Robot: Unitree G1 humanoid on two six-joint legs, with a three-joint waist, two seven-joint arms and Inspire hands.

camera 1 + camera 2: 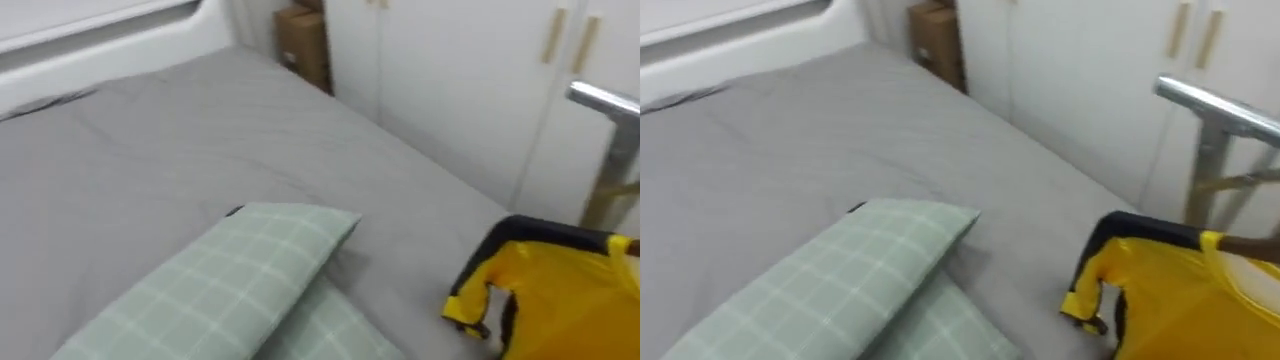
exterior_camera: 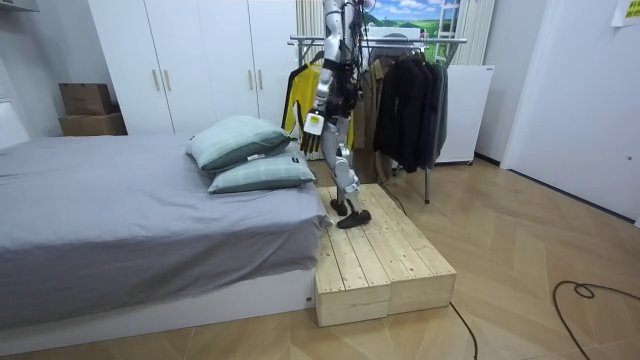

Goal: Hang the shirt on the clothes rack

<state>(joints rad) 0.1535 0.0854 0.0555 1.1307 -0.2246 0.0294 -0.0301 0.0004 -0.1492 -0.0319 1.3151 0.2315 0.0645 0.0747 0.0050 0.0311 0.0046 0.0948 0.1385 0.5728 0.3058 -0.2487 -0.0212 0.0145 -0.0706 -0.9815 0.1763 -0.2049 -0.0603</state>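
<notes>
The yellow jacket (image 1: 565, 295) with black edges hangs low on the robot's right, just past the corner of the bed (image 1: 150, 150). One sleeve droops down. It is under the shiny metal rail (image 1: 605, 100) of the clothes rack (image 2: 445, 41). I cannot tell if it hangs from the rail yet.

In the room view, one hand (image 2: 317, 113) is close beside the jacket. I cannot tell which hand it is, but the fingers of both hands are open.

I think the step is about getting the jacket up onto the rail, but I cannot tell if it is done.

The robot stands on a wooden platform (image 2: 380, 265) between bed and rack. Two green checked pillows (image 1: 230, 280) lie on the bed. White wardrobe doors (image 1: 450, 70) and a cardboard box (image 1: 305, 40) are behind.
</notes>
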